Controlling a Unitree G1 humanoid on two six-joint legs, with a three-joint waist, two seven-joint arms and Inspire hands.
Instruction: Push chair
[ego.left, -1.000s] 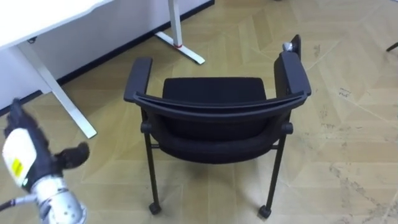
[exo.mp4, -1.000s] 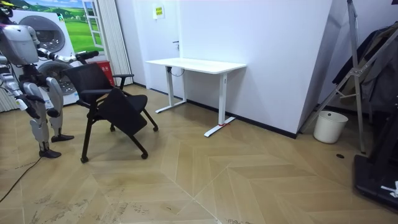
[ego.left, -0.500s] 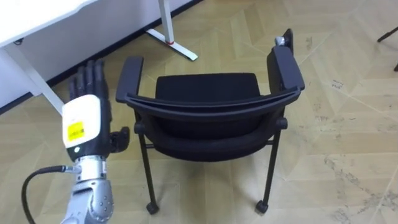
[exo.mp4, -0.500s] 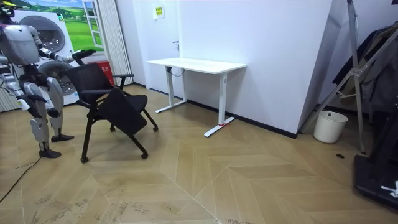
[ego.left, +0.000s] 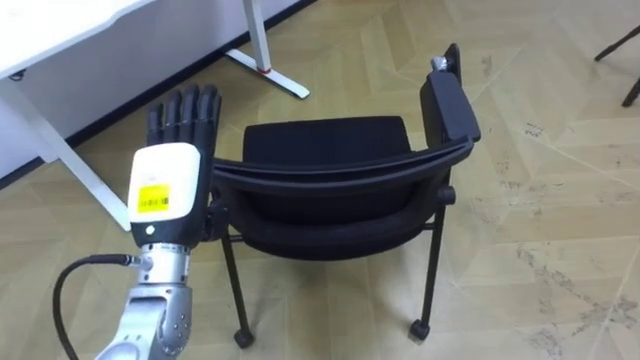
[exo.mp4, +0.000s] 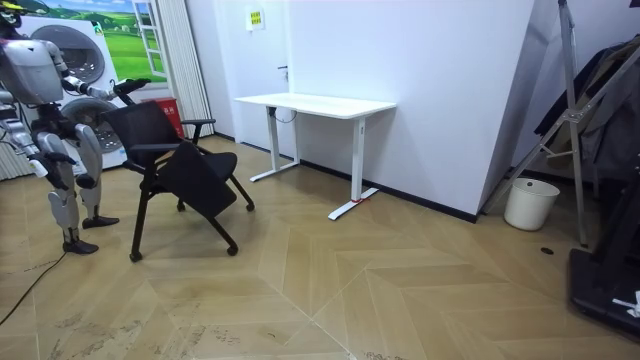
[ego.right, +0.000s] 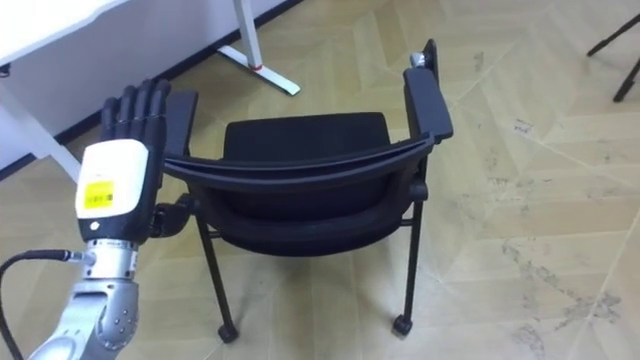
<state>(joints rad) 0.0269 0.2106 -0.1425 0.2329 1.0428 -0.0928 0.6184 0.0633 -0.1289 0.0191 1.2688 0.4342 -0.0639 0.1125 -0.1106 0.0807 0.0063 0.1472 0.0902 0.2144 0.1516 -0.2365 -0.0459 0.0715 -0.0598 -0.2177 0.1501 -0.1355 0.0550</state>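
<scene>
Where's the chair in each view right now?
Left eye view: chair centre, backrest nearest the robot.
Right eye view: chair just left of centre.
Room view: chair at the left, beside the robot.
Shared landmark: white desk, upper left in eye views, mid-picture in room view.

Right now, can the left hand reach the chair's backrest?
Probably yes: the left hand, fingers straight, is raised beside the left end of the backrest, with nothing between them.

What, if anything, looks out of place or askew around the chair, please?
Nothing is spilled or broken. The chair stands in the open, away from the white desk and at an angle to it, not tucked under. The wooden floor shows grey scuff marks on the robot's right.
</scene>
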